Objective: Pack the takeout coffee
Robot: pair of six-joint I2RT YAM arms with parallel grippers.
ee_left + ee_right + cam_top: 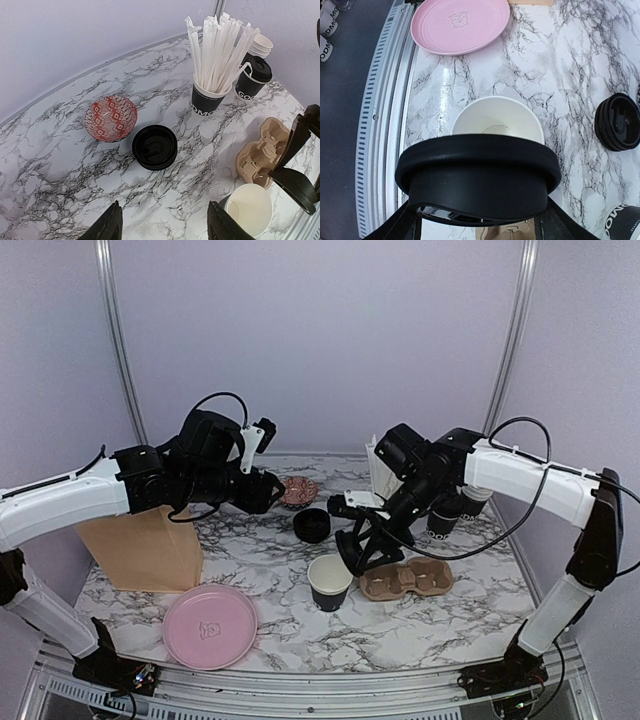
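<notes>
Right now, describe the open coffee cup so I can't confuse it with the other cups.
Find the pink plate at the near edge of the table; between it and the brown cup carrier stands the open cup. It alone is lidless and empty, cream-white inside, while the straw cup and the lidded cup farther back are filled or capped.

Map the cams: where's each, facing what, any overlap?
Top external: above, behind the arms, looking down on the marble table; both show.
Left wrist: on the left gripper, facing the straw cup; open fingertips at bottom.
Right wrist: on the right gripper, looking down into the open cup; fingers grip a black lid.
Shared: open cup, loose lid, all three.
</notes>
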